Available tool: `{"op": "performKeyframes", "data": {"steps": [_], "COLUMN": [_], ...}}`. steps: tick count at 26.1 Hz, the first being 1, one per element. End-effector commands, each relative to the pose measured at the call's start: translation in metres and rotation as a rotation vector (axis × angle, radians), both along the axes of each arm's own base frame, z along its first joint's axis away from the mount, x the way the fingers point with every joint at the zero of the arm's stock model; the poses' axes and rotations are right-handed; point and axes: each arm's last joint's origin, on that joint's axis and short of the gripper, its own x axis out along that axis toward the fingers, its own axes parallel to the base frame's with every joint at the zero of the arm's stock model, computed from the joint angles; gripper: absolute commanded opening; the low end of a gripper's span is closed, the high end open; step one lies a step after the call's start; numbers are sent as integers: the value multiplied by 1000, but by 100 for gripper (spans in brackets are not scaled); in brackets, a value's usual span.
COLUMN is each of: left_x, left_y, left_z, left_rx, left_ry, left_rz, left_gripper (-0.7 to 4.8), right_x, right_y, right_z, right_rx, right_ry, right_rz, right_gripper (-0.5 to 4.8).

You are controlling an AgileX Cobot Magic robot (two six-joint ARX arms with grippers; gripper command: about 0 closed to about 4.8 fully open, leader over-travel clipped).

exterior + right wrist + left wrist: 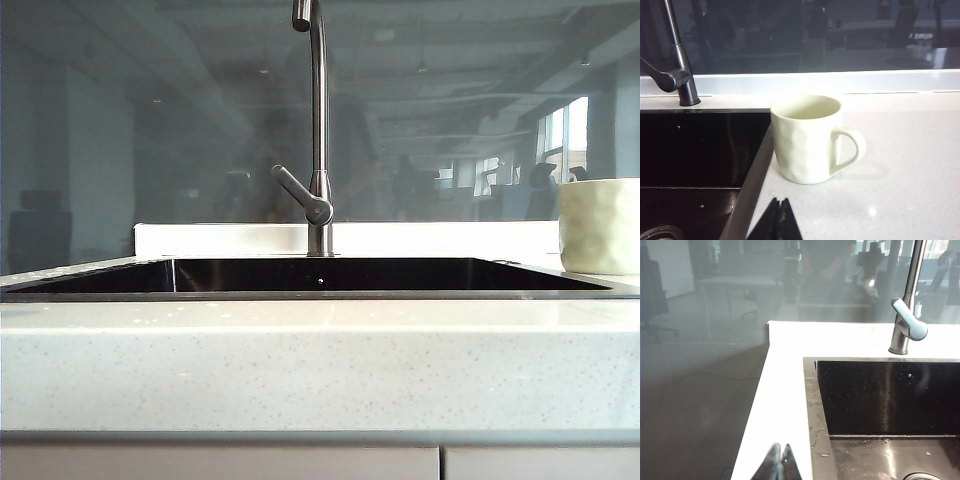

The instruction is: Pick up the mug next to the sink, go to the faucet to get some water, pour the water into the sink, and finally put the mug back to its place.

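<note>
Both pincers pressed together, the right pincer (776, 220) faces the upright mug (807, 137) at the sink's (700, 150) right edge, nearer than the left pincer (778, 465).

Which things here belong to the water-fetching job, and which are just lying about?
For the job:
- mug, upright on the counter beside the sink
- sink
- faucet
- left pincer, shut, over the counter at the sink's left edge
- right pincer, shut, just short of the mug

Just there:
- counter
- glass wall behind it
</note>
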Motion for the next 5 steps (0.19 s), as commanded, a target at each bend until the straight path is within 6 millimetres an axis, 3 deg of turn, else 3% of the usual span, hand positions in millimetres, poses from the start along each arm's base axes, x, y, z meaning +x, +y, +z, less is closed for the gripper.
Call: {"op": "performKeyframes", "data": {"steps": [1, 5], "left_x": [0, 0], "left_y": [0, 0], "left_z": [3, 3], "left_rx": [6, 6], "left_ry": [-19, -19], "left_rz": [3, 3], "left_gripper": [-5, -5], "right_x": [0, 0], "right_y": [0, 0], "right_z": [1, 1], "right_rx": [0, 0], "right_ry": [-16, -16], "right_rz": [-1, -1], "right_gripper": [-1, -1]}}
